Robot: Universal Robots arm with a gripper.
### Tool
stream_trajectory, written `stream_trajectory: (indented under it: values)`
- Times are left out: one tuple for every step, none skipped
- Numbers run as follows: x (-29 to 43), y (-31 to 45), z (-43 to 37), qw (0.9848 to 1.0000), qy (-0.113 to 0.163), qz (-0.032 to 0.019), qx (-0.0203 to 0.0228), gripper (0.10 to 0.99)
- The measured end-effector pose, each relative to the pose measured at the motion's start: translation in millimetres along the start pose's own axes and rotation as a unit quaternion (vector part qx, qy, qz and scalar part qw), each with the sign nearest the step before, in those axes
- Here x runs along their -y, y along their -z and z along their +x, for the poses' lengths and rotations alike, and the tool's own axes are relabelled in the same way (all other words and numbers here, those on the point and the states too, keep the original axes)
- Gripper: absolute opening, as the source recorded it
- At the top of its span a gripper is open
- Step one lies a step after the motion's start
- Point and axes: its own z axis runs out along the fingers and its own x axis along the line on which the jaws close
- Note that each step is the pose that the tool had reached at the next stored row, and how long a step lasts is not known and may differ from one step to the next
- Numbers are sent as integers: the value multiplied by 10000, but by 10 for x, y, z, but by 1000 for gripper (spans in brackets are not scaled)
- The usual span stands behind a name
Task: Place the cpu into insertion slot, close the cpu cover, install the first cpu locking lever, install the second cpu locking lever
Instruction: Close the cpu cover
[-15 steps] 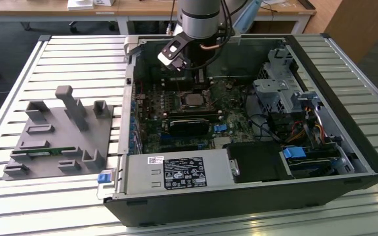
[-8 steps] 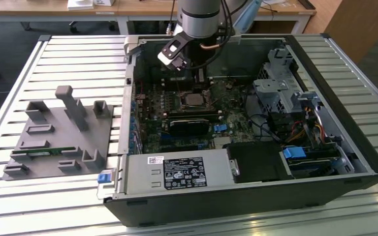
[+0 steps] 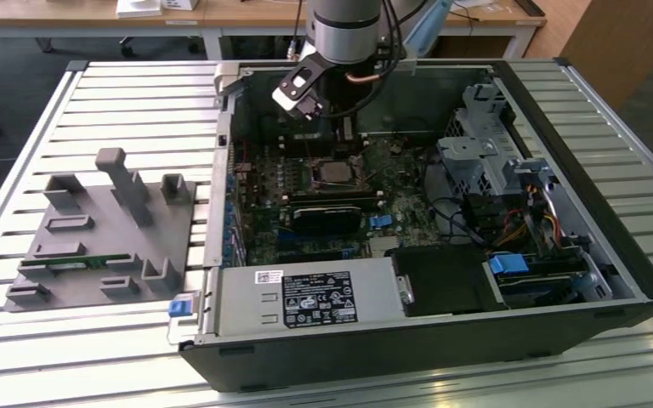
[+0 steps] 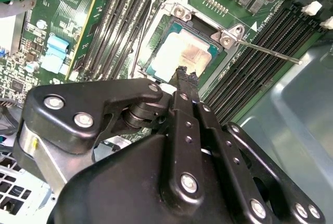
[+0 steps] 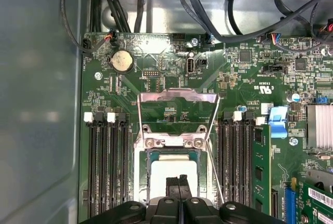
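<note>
The cpu (image 4: 179, 52) lies flat in its socket on the green motherboard (image 5: 156, 78), its pale silvery-tan top showing in both wrist views. It also appears as the cpu (image 5: 158, 174). The cpu cover (image 5: 177, 97), a thin silvery frame, stands flipped open behind the socket. A thin locking lever (image 4: 270, 52) sticks out free beside the socket, also seen as the lever (image 5: 214, 167). My gripper (image 5: 179, 180) hovers just above the cpu's edge, fingers shut together with nothing between them. In the exterior view my gripper (image 3: 343, 136) reaches down into the open computer case (image 3: 599, 255).
Black memory slots (image 5: 106, 167) flank the socket on both sides. Cables (image 5: 208, 16) run along the case wall behind the board. A grey metal case wall (image 5: 36, 104) rises close by. A grey fixture (image 3: 105, 229) sits on the slatted table at the exterior view's left.
</note>
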Motion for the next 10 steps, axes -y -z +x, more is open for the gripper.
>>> stream_trajectory:
  values:
    - [0,6,0,10000,0,0,0,106]
    - [-1,12,0,10000,-1,0,0,106]
    - [-1,17,0,10000,-1,0,0,106]
    - [-1,22,0,10000,-1,0,0,106]
    - [-1,27,0,10000,-2,0,0,106]
    - [-2,33,-1,10000,-2,0,-1,106]
    - [-2,40,-1,10000,-2,0,0,106]
    - [-2,48,-1,10000,-2,0,0,106]
    - [-3,55,-1,10000,-2,0,0,106]
    - [-3,63,-1,10000,-2,0,0,106]
